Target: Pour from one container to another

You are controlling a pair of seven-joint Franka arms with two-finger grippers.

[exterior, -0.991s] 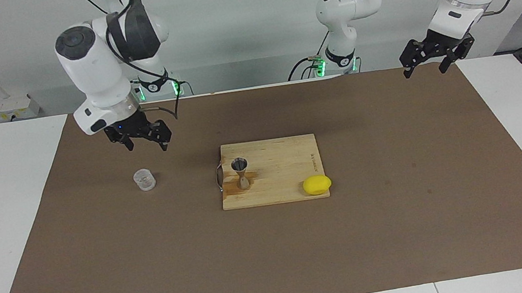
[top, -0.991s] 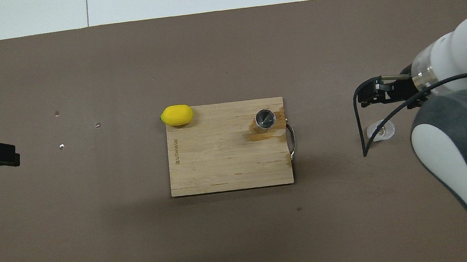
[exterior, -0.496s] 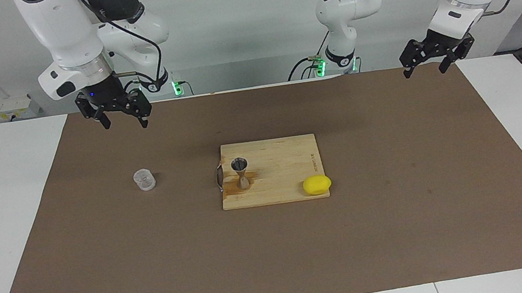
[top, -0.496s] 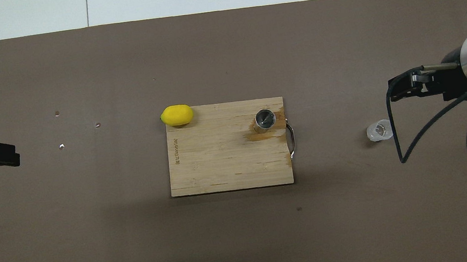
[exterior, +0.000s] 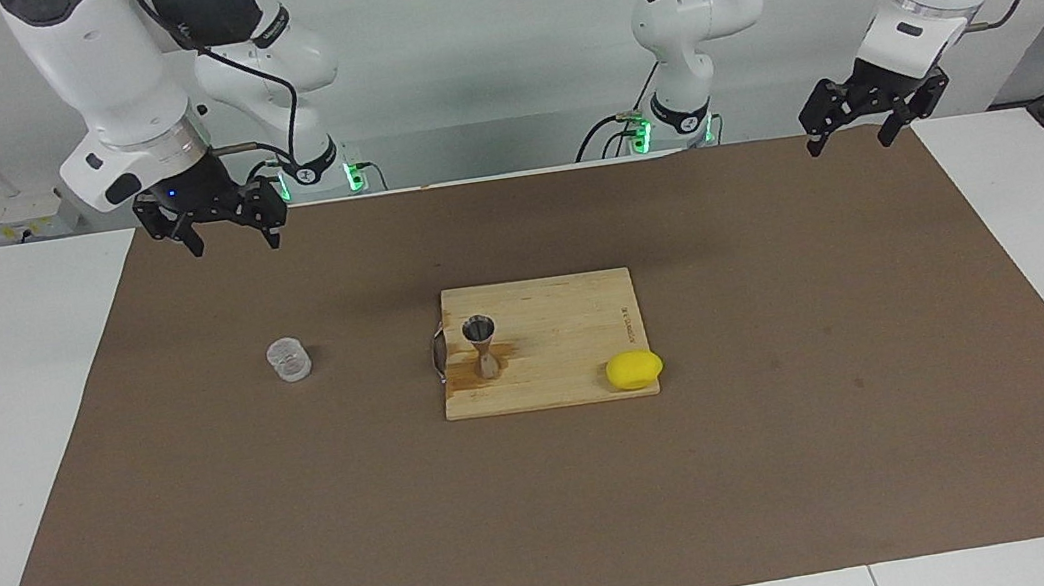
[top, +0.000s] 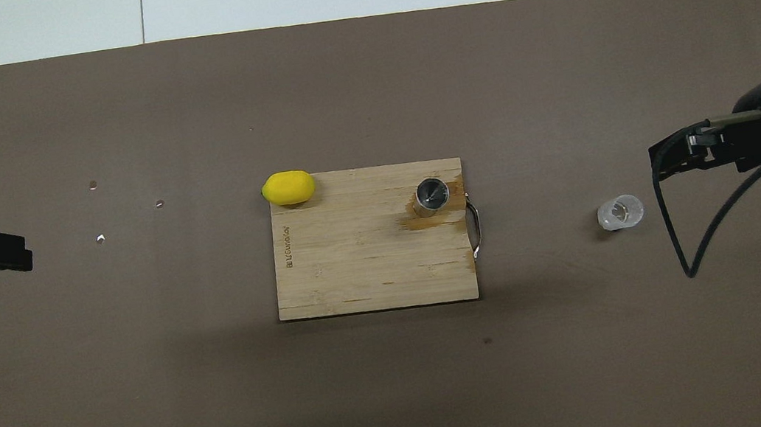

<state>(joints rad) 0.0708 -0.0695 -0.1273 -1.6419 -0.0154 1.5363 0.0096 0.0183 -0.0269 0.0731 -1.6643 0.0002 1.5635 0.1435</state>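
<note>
While both arms sit partly cropped, right gripper (exterior: 232,238) open, left gripper (exterior: 853,137) open, glass cup (exterior: 289,360) faint.

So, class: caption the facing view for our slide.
Glass cup on the mat, jigger and lemon on the cutting board, both grippers raised and open.

A: Glass cup (exterior: 289,359) — small, clear, short cylinder with a textured wall. Upright on the brown mat, toward the right arm's end of the table. Nothing touches it.

B: And the jigger (exterior: 483,346)?

A: Shiny steel, hourglass-shaped, narrow waist. Upright, open mouth up, on the wooden board by its metal-handle edge. A darker wet-looking stain surrounds its foot. Cup and jigger well apart.
</note>
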